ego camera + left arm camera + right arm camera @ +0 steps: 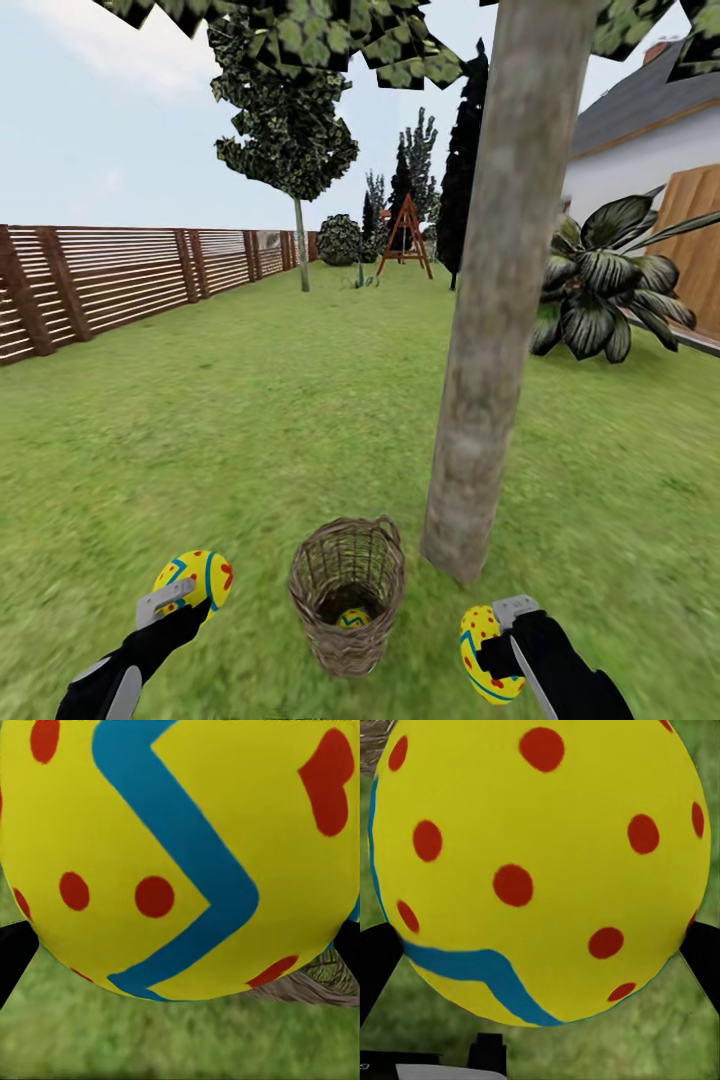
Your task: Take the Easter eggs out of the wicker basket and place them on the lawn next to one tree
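My left end effector [185,598] and right end effector [497,640] each clamp an egg [196,579]; a third egg [352,618] sits half-hidden in the basket [347,600].

Egg held close in the right tool

A yellow Easter egg [540,870], red-dotted with a blue band, sits between dark fingers [376,960] over blurred lawn [660,1042].
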### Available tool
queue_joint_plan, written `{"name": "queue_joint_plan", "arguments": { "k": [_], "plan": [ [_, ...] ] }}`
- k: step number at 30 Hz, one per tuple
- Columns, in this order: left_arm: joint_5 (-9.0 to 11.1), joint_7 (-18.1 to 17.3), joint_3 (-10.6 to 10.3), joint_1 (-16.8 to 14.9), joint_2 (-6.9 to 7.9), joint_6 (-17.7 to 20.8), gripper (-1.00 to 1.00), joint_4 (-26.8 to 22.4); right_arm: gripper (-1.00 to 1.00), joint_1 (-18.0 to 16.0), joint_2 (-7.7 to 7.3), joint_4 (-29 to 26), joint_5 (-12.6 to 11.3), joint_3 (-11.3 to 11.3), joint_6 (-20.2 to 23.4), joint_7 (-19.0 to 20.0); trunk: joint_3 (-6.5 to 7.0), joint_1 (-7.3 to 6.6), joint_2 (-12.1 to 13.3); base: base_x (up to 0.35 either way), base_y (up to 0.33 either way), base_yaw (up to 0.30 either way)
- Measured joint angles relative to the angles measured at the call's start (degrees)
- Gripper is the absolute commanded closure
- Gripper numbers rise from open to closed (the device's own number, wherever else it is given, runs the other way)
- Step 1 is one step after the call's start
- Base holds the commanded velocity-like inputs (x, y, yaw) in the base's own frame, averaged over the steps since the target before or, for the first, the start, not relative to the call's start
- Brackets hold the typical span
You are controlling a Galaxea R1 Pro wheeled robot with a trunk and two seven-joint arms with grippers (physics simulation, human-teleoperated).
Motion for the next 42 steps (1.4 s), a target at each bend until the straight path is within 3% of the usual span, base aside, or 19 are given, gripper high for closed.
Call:
{"name": "queue_joint_plan", "arguments": {
  "k": [10, 14, 16, 18, 20, 30, 35, 39, 42],
  "plan": [
    [0.04, -0.1, -0.09, 0.0, 0.03, 0.55, 1.0, -0.03, 1.0, -0.01, -0.03, -0.01, -0.08, -0.02, 0.0, 0.0, 0.0, 0.0, 0.0, 0.0, -0.326, 0.283],
    [0.23, -4.52, -0.24, 0.01, 0.41, 8.52, 1.0, -0.35, 1.0, -0.02, -0.27, -0.25, -0.23, -0.23, 0.0, 0.07, 0.0, 0.0, 0.0, 0.0, -0.313, 0.251],
    [0.26, -4.91, 0.0, 0.01, 0.79, 16.15, 1.0, -0.43, 1.0, -0.01, -0.29, -0.26, -0.25, -0.25, 0.0, 0.08, 0.0, 0.0, 0.0, 0.0, -0.311, 0.236],
    [0.5, -4.81, 0.19, 0.01, 2.56, 28.05, 1.0, -0.75, 1.0, -0.02, -0.36, -0.34, -0.24, -0.26, 0.05, 0.08, 0.0, 0.0, 0.0, 0.02, -0.31, 0.216],
    [0.56, -4.81, 0.23, 0.0, 4.0, 30.89, 1.0, -0.66, 1.0, -0.02, -0.38, -0.36, -0.24, -0.28, 0.08, 0.08, 0.0, -0.01, 0.0, 0.065, -0.31, 0.197],
    [0.69, -4.54, 0.08, 0.0, 4.0, 31.52, 1.0, -0.91, 1.0, -0.02, -0.53, -0.36, -0.19, -0.35, 0.09, 0.08, 0.0, 0.0, 0.0, 0.054, -0.292, 0.169],
    [0.09, -4.03, 0.09, 0.0, 4.45, 31.34, 1.0, -0.69, 1.0, 0.0, -1.43, -0.53, -0.15, -0.47, 0.21, 0.08, 0.0, -0.01, 0.0, 0.054, -0.289, 0.129],
    [-2.48, -3.88, 0.15, 0.0, 4.39, 31.29, 1.0, -0.29, 1.0, 0.0, -1.55, -0.39, -0.09, -0.43, 0.25, 0.08, 0.0, -0.01, 0.0, 0.115, -0.198, 0.062],
    [-7.39, -3.41, 0.3, -0.06, 4.38, 30.97, 1.0, 3.19, 1.0, 0.03, -1.62, -0.35, 0.07, -0.51, 2.38, 0.01, 0.0, -0.01, 0.0, 0.118, -0.12, 0.004]
  ]
}}
